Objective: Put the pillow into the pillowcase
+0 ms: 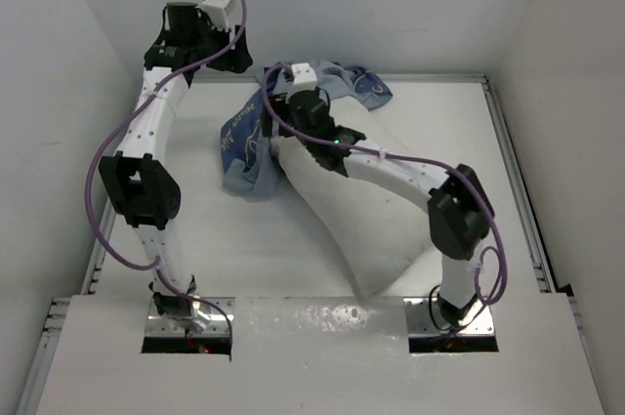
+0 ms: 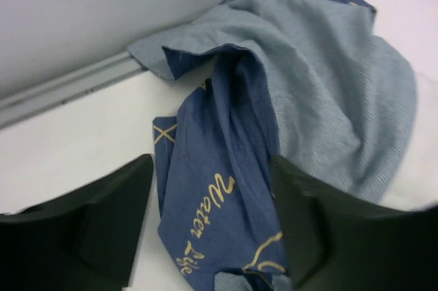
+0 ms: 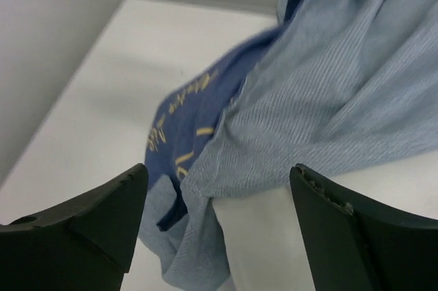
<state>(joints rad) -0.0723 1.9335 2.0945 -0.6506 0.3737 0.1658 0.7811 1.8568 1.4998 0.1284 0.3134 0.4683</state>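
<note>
The white pillow (image 1: 366, 229) lies diagonally across the middle of the table. Its far end is under the blue pillowcase (image 1: 249, 146), which is bunched at the back with its grey-blue inside showing. My left gripper (image 1: 246, 62) hangs at the back over the pillowcase. In the left wrist view it (image 2: 212, 188) is open, with a navy fold of the pillowcase (image 2: 219, 188) between the fingers. My right gripper (image 1: 285, 107) is over the pillow's far end. In the right wrist view it (image 3: 219, 174) is wide open above the pillow corner (image 3: 287, 243) and the draped pillowcase (image 3: 321, 99).
White walls close the table in at the back and on both sides. A metal rail (image 2: 68, 89) runs along the foot of the back wall, and another rail (image 1: 518, 200) runs down the right side. The arm bases sit at the near edge.
</note>
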